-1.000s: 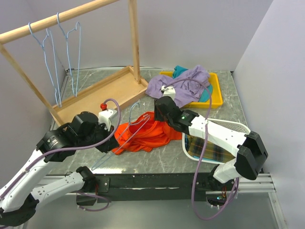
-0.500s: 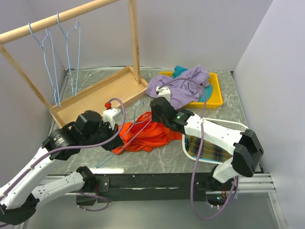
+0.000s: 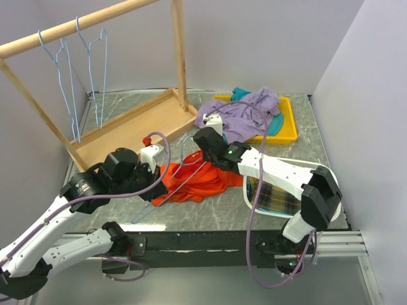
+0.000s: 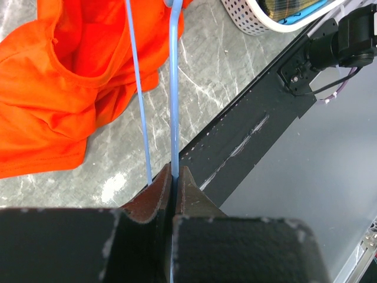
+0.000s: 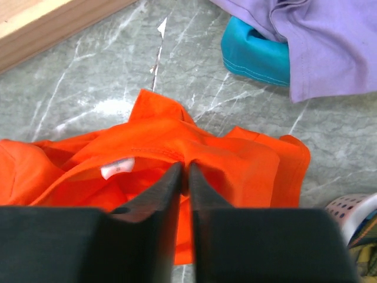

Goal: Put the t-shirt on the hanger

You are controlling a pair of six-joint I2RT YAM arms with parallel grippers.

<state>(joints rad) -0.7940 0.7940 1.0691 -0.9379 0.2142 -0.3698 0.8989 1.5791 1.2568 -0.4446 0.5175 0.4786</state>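
While the grey stone table [image 3: 235, 213] is carrying everything, a wooden rack [image 3: 127, 124] is standing on its far left part, and two spare hangers [image 3: 103, 70] are hanging on its rail. At the far right, a yellow tray [image 3: 289, 132] is holding a purple garment [image 3: 245, 114]. At the near right, a white basket [image 3: 320, 169] is holding a plaid cloth [image 3: 273, 200]. The t-shirt [image 3: 206, 183] is lying crumpled on the table, near the middle, just left of the basket and on the near side of the tray. The hanger [image 4: 174, 88] is stretching slantwise over the left part of the t-shirt, with its hook pointing to the far side. The left gripper [image 4: 175, 177] is clenching its jaws on the hanger wire, short of its near end. The right gripper [image 5: 184, 174] is reaching from the right, and its jaws are pinching a fold of the t-shirt at the neck edge, just beside the small white label [image 5: 116, 168].
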